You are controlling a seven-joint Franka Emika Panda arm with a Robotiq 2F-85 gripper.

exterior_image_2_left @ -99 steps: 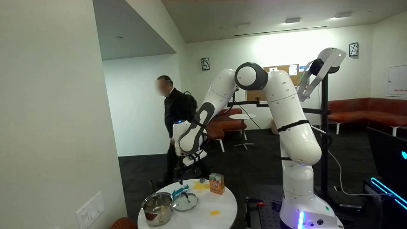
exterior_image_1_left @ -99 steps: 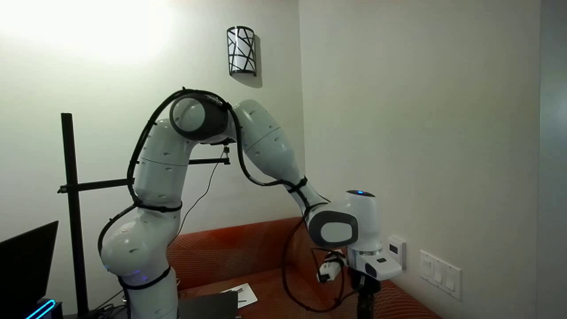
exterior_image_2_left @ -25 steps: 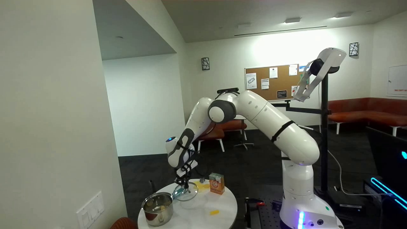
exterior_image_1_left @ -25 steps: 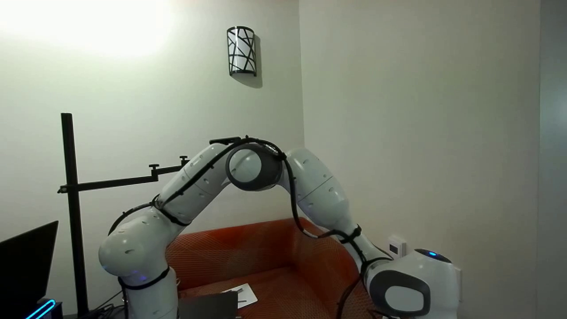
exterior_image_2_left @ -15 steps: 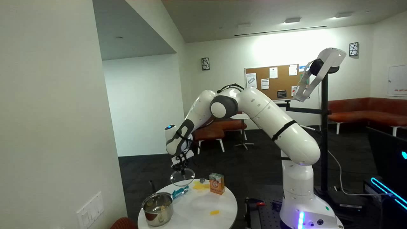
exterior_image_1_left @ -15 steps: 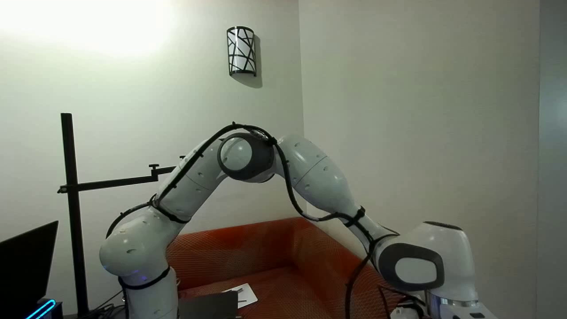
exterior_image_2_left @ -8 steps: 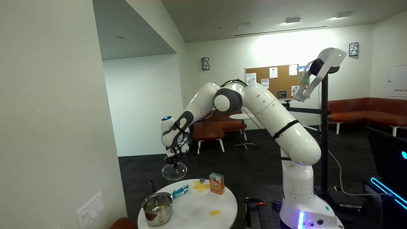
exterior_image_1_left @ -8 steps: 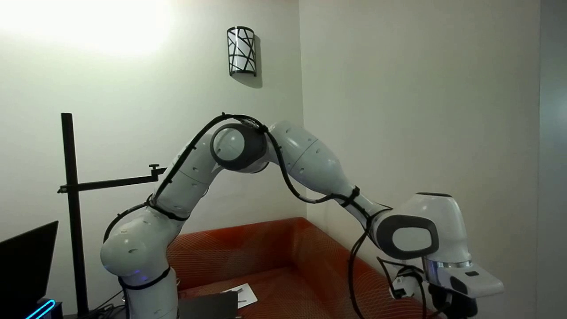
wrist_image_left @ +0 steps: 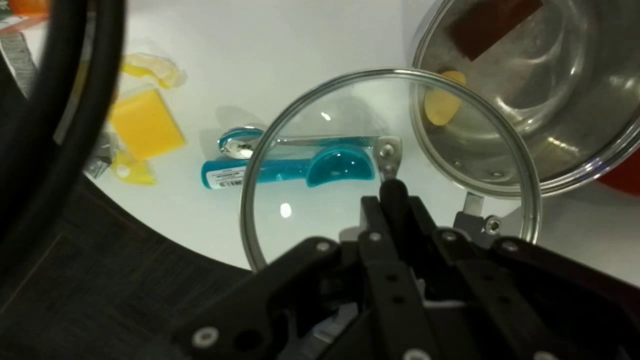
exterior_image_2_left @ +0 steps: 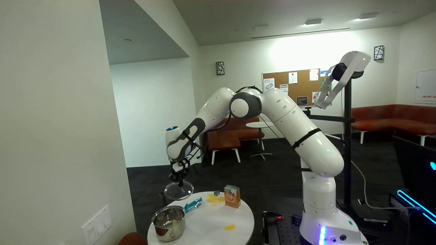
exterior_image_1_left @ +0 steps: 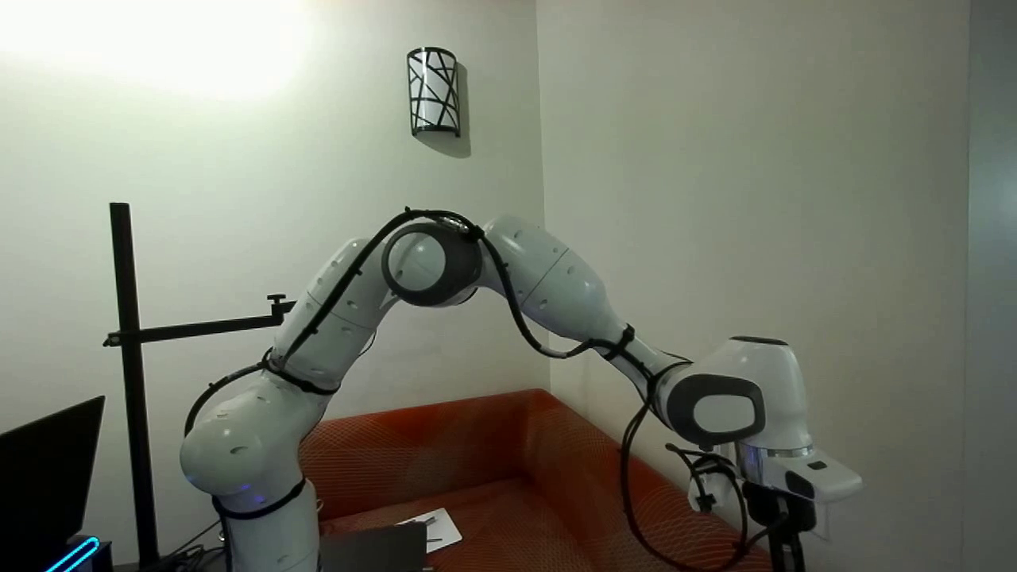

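The gripper [wrist_image_left: 396, 210] had its jaws drawn nearly together, parted only by the black handle [wrist_image_left: 394, 192] of a glass lid [wrist_image_left: 388, 159], which they gripped. The lid hung clear of the table [exterior_image_2_left: 211, 217]; in an exterior view it appeared above and slightly to the right of the steel pot [exterior_image_2_left: 169, 228], while in the wrist view its rim overlapped the pot's from the lower left. Half a second earlier the lid had been higher and farther from the pot; in the earliest frame it had lain on the table just beside the pot, the gripper apart from it. The lid itself was round; its handle's long axis ran up and down the wrist view, left of the pot, the bracketed end pointing toward the upper edge. Through the glass, left of the pot, a teal scoop [wrist_image_left: 340, 167] showed, its bowl toward the pot.
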